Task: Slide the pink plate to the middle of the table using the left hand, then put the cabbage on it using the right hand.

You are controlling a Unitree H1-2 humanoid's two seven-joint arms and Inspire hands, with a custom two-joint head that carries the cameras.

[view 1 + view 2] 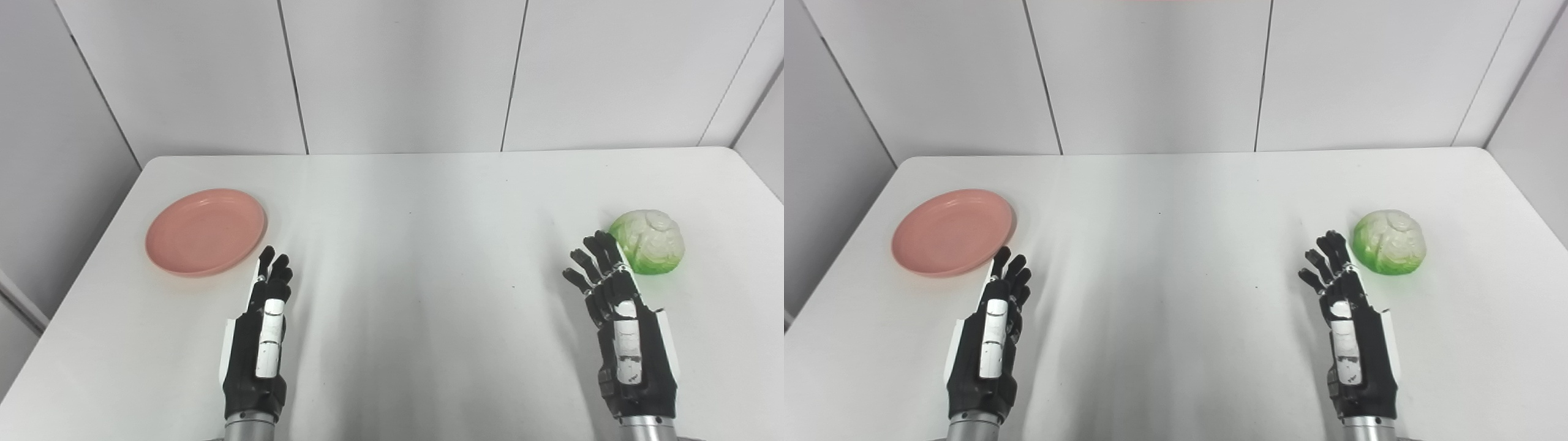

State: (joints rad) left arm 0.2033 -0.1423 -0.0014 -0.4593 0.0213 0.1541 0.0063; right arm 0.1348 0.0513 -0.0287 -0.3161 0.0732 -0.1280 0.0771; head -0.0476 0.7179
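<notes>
A pink plate (205, 231) lies empty at the left side of the white table (404, 245). A green and white cabbage (649, 241) sits at the right side. My left hand (262, 334) is open, fingers pointing away, just right of and below the plate; its fingertips (267, 257) are close to the plate's near right rim. My right hand (621, 324) is open, just left of and nearer than the cabbage; its fingertips (603, 244) reach the cabbage's left side. Whether they touch, I cannot tell. Both hands hold nothing.
White wall panels (404, 73) stand behind the table's far edge. The table's left edge runs close to the plate, and its right edge lies beyond the cabbage.
</notes>
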